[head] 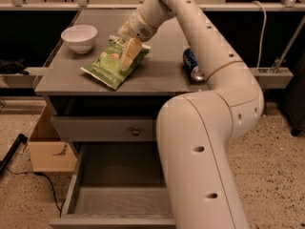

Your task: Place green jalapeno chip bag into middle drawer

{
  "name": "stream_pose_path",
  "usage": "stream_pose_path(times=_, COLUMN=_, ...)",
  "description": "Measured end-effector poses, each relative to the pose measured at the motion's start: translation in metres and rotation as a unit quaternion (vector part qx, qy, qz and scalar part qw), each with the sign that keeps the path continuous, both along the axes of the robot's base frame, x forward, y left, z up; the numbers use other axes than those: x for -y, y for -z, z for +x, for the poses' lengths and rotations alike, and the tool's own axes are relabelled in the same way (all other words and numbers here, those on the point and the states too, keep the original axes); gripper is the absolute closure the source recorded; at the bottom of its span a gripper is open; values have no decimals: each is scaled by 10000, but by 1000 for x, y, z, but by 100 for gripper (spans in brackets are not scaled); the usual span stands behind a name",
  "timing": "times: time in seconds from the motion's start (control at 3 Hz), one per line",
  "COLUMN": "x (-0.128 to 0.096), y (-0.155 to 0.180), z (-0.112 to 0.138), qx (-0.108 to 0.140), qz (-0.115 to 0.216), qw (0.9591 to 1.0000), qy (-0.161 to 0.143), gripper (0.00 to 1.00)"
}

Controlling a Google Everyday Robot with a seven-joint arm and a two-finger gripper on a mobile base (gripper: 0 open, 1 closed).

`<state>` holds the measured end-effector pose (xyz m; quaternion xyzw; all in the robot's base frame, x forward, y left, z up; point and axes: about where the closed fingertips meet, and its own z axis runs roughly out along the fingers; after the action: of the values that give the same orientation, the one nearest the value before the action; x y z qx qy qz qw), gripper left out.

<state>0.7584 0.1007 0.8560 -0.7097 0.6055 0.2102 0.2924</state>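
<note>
My gripper (128, 55) sits on the green jalapeno chip bag (106, 69), which lies on the far cabinet top (164, 73), and I cannot tell if it pinches it; the middle drawer (119, 199) is open below, so the lifting and placing are not yet done.

Warm, even overhead light falls on the grey bench (164, 73), where the tool (127, 55) hangs over the green jalapeno chip bag (106, 68). The pale arm (209, 142) catches a soft sheen. Deep shade fills the recess under the bench top and the background behind it.
</note>
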Motion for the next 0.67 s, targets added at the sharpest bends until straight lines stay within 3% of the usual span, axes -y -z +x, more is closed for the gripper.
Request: stream_pose_path(times=0.67, x=0, y=0, z=0, qx=0, qz=0, qw=10000, qy=0, gripper=46)
